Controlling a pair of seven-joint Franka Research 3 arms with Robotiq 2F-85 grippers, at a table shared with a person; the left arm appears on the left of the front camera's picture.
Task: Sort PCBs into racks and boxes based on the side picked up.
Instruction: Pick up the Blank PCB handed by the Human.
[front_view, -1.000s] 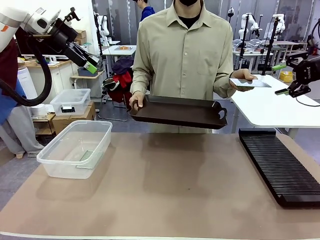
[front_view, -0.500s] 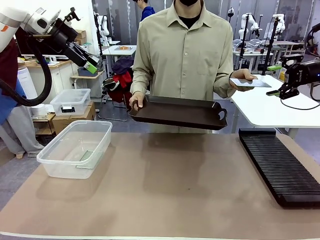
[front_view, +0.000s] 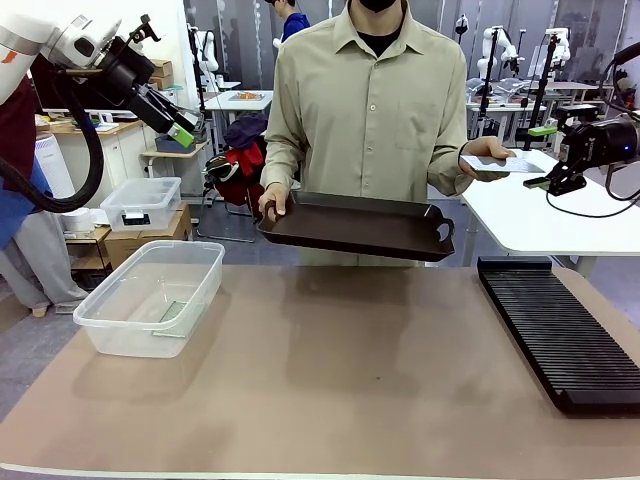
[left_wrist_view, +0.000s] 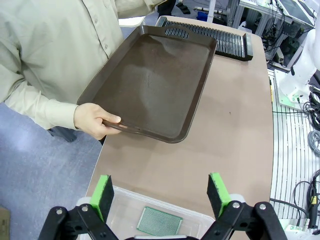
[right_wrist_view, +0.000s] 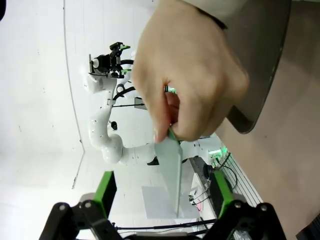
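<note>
A person's hand (front_view: 487, 150) holds one PCB (front_view: 502, 164) flat out to the right. My right gripper (front_view: 541, 157) is open, its green pads level with the board's near end. In the right wrist view that PCB (right_wrist_view: 171, 170) hangs edge-on from the hand (right_wrist_view: 185, 75) and reaches down between my right gripper's (right_wrist_view: 162, 192) spread fingers without touching them. My left gripper (front_view: 183, 133) is open, high over the clear box (front_view: 150, 295). Another PCB (left_wrist_view: 160, 221) lies in the box, below the left gripper (left_wrist_view: 161, 189). The black rack (front_view: 560, 330) lies at the right.
The person's other hand (left_wrist_view: 95, 120) holds a dark brown tray (front_view: 355, 225) over the table's far edge, nothing on it. A smaller lidded clear box (front_view: 140, 203) stands behind the left side. A white table (front_view: 540, 215) stands beyond the rack.
My right gripper has moved left, up to the board in the person's hand. The left arm, tray and box have stayed still.
</note>
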